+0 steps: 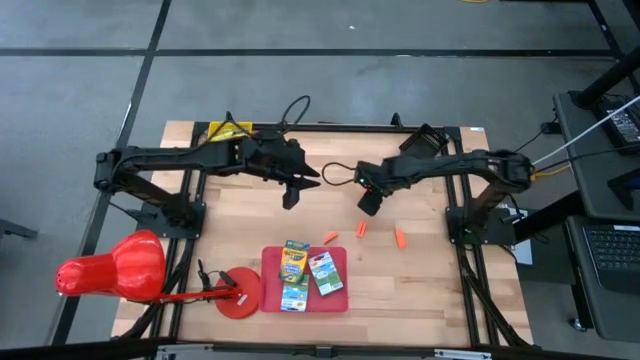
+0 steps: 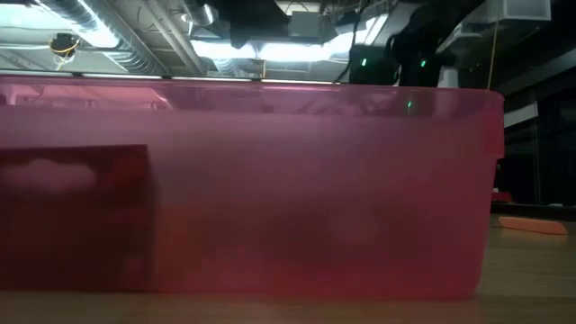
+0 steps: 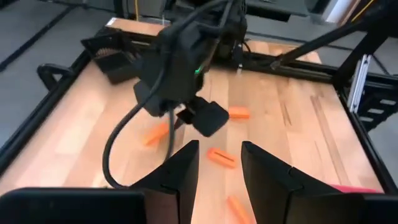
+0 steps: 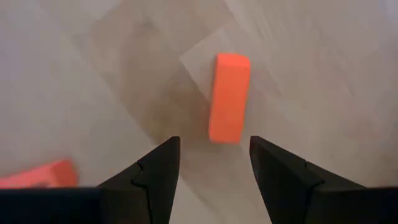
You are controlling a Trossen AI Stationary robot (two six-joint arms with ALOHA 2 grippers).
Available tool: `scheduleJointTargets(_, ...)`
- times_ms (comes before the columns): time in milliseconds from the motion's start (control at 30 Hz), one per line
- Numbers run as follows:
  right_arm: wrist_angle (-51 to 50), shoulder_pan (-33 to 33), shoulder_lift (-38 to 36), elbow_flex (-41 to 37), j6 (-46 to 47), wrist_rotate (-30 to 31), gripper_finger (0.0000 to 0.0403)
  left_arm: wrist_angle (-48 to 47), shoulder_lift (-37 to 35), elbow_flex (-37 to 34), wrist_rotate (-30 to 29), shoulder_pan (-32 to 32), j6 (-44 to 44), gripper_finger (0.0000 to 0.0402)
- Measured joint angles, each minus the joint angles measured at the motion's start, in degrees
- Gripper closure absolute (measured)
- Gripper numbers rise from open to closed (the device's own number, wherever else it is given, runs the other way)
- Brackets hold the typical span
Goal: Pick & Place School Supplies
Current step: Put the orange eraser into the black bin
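Note:
Four short orange sticks lie flat on the wooden table. My right gripper is open and hovers just above one stick, which shows straight ahead of its fingers in the right wrist view; another stick lies off to the side. My left gripper is open and empty over the table's middle, left of the right one. A yellow-green crayon box and two green-white packs lie in the red tray.
A big red desk lamp stands at the near left, with its red base beside the tray. A yellow item sits at the far left edge. In the low view the tray's wall fills most of the picture.

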Motion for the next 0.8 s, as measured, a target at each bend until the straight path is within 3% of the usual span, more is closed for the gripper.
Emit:
scheduleJointTargets(200,4.33,-3.29,3.22,0.0,-0.89,-1.73,0.0186,-4.69,-2.97,2.76,-0.36,0.0,0.25,0.0287)
scheduleJointTargets(800,6.79,-5.15,3.41,-0.28,-2.67,-2.79,0.0184,-5.35,-8.23,2.85,-2.02,1.2,-1.83,0.0292)
